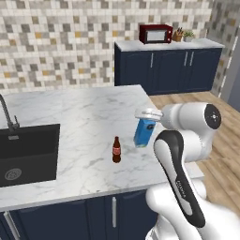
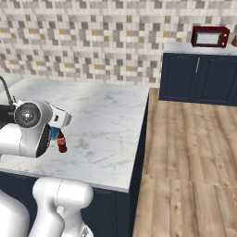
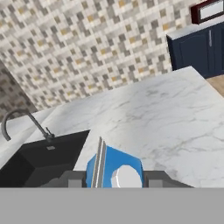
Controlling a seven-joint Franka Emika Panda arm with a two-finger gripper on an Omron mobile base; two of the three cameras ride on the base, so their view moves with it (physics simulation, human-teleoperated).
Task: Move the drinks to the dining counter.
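My gripper (image 1: 147, 118) is shut on the top of the blue gable-top carton (image 1: 144, 133), over the right part of the white marble dining counter (image 1: 84, 117). I cannot tell whether the carton's base touches the marble. In the hand view the carton (image 3: 114, 168) sits between the two dark fingertips (image 3: 72, 179). A dark brown cola bottle with a red label (image 1: 116, 150) stands upright on the counter, a little left of the carton and nearer the front edge. From the right base view the cola bottle (image 2: 61, 142) shows beside the arm, which hides most of the carton (image 2: 54, 134).
A black inset sink (image 1: 28, 154) with a curved faucet (image 1: 7, 112) lies at the counter's left. Navy cabinets carrying a red microwave (image 1: 155, 33) stand against the tiled back wall. Wooden floor (image 2: 190, 152) runs to the right of the island.
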